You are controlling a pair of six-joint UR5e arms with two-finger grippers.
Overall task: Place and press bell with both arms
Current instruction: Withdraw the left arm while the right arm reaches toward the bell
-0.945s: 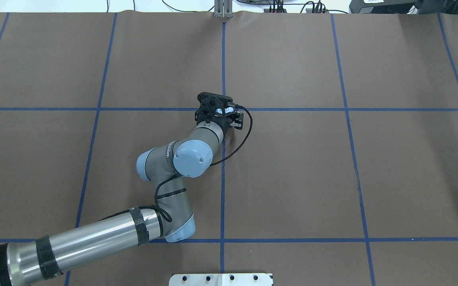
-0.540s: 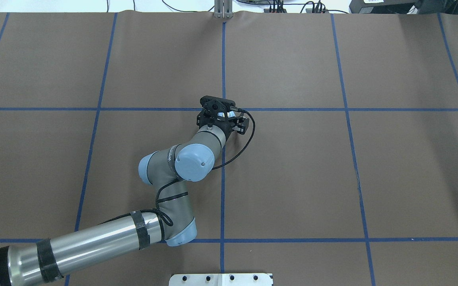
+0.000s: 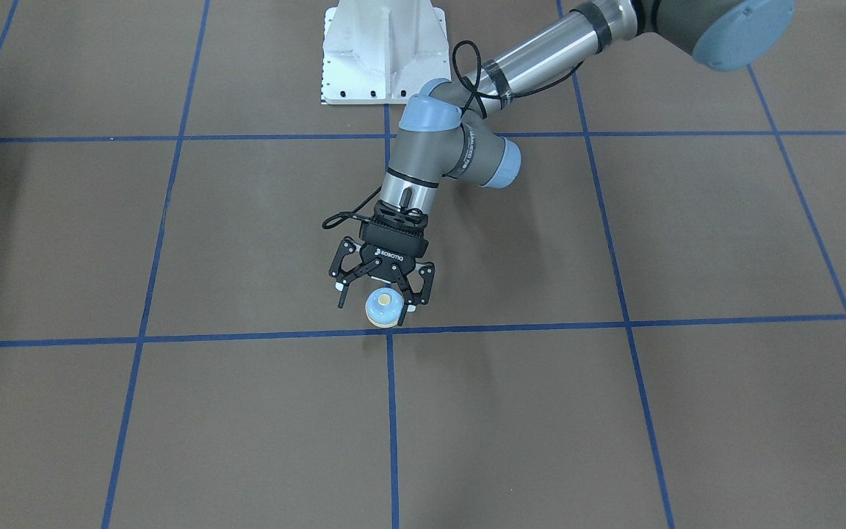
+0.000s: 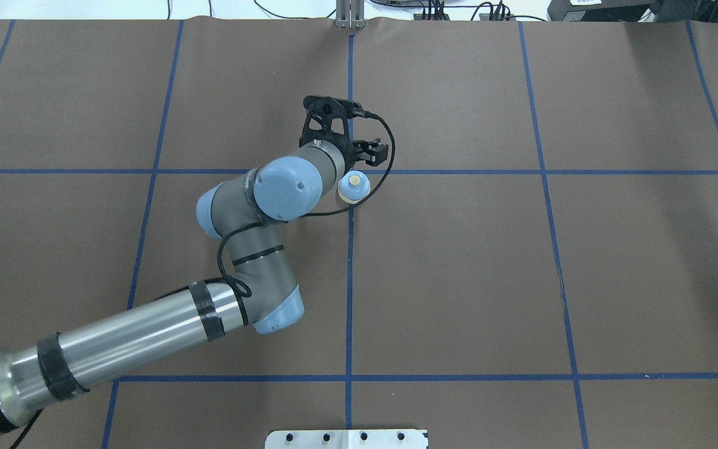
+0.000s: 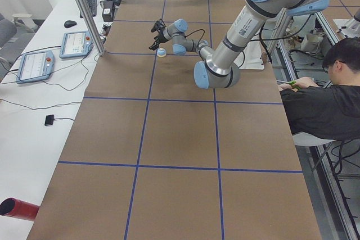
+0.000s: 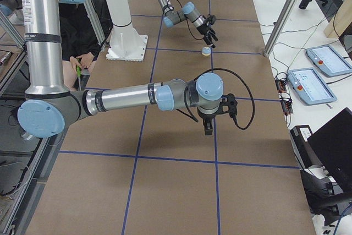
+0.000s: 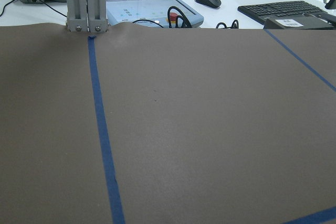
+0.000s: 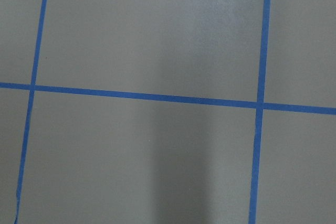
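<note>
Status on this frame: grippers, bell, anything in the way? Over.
Left gripper open, just past the bell. Bell upright on the table, not gripped. Right gripper far off, state unclear. Nothing seen in the way.

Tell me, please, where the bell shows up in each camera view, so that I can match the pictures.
Exterior front-facing: the bell sits at centre, just above the blue tape crossing.
Overhead exterior: upper centre, just below that crossing.
Exterior left: far up the table, upper middle.
Exterior right: far, upper middle.
Left wrist-mounted: not in it.
Right wrist-mounted: not in it.
Shared landmark: the tape crossing right beside the bell.
</note>
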